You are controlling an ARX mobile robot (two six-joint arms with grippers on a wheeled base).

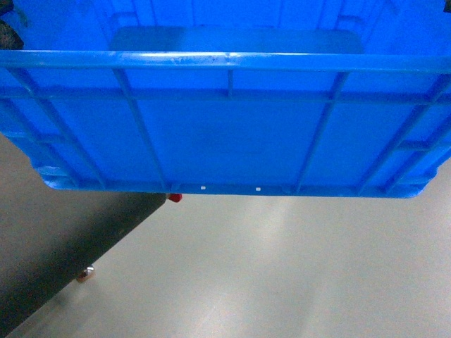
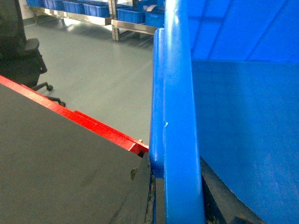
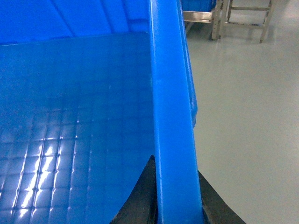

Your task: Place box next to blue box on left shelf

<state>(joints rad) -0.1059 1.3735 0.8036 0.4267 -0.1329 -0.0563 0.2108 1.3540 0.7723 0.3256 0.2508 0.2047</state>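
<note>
Right now you are carrying the blue crate (image 1: 225,127) between both arms, held up clear of the grey floor (image 1: 296,267) and filling the top of the head view, its long ribbed wall facing the camera. The left end effector (image 2: 175,205) is pinched on the crate's left-hand rim, one dark finger on either side of the thick lip; the right end effector (image 3: 175,205) is clamped the same way on the right-hand rim. So the crate lies between your two end effectors with its long axis running left to right across the robot, and neither arm is nearer than the other.

The relation to watch is where the rack lies. In the left wrist view a steel rack (image 2: 88,18) carrying several blue boxes (image 2: 96,8) stands well away across the floor, beyond the crate's left end. Whether that is the shelf you want I cannot tell. A dark bench (image 2: 60,172) with a red edge (image 2: 103,128) sits just beside and below the crate's left end, and an office chair (image 2: 21,56) stands off to the left. I judge you must drive the base there, keeping the crate level.

No brand, label or writing can be read on the crate or elsewhere.
</note>
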